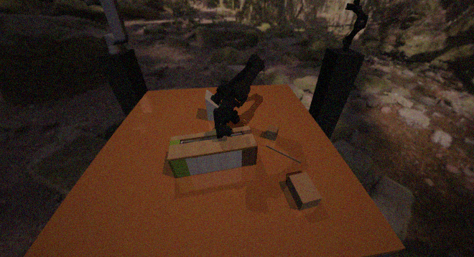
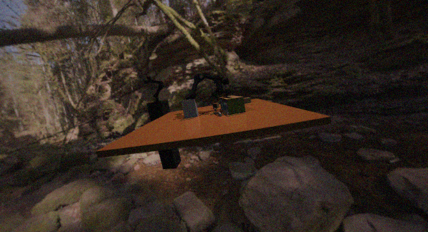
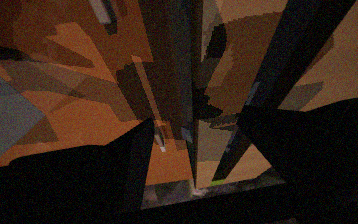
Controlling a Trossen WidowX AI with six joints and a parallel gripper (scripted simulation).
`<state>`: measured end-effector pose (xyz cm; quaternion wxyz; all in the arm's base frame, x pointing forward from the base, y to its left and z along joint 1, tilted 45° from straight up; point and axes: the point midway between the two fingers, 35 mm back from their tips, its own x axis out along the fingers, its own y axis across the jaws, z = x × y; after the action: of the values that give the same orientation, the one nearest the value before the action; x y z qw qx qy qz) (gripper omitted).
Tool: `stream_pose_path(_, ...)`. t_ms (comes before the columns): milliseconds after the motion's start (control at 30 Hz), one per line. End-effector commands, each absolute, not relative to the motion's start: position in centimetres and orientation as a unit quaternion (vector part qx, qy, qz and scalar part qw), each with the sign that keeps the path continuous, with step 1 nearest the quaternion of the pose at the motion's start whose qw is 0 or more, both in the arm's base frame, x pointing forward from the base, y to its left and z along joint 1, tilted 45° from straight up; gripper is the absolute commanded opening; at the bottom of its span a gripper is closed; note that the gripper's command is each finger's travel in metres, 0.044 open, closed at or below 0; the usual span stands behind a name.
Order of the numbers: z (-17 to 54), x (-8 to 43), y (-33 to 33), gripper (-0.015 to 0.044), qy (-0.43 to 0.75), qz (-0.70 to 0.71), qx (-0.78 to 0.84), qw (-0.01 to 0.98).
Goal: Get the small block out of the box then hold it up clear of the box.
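The box [image 1: 212,148] [image 2: 236,106] stands upright on the table, with a long slot along its top. Its left end is green and its right end brown in the top view. A pale grey panel [image 1: 215,164] fills its long side between them. My gripper [image 1: 224,134] [image 3: 191,114] is open and empty, low over the box's top at the slot. In the wrist view the box's pale wooden top and dark slot edges run between and beyond the fingers. I cannot make out the block on the shelf in any view.
A grey slab [image 1: 210,108] [image 2: 190,108] [image 3: 5,117] stands behind the box. A small cube [image 1: 270,134], a thin rod [image 1: 284,154] and a larger brown block [image 1: 304,189] lie to its right on the orange table [image 1: 143,209]. Dark pillars [image 1: 336,87] stand beyond the table's sides.
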<state>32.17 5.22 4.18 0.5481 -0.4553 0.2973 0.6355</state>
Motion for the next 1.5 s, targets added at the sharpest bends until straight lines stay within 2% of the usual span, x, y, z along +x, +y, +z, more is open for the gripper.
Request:
stream_pose_path(0, 3.5, 31.9, 5.8, 0.0400, 0.298, 0.638, -0.451, 0.548)
stream_pose_path(367, 3.2, 32.2, 5.8, 0.0400, 0.297, 0.636, -0.455, 0.548)
stream_pose_path(1267, -1.8, 33.8, 1.0, 0.0400, 0.298, 0.635, -0.456, 0.548)
stream_pose_path(1467, -0.8, 33.5, 2.0, 0.0400, 0.298, 0.635, -0.456, 0.548)
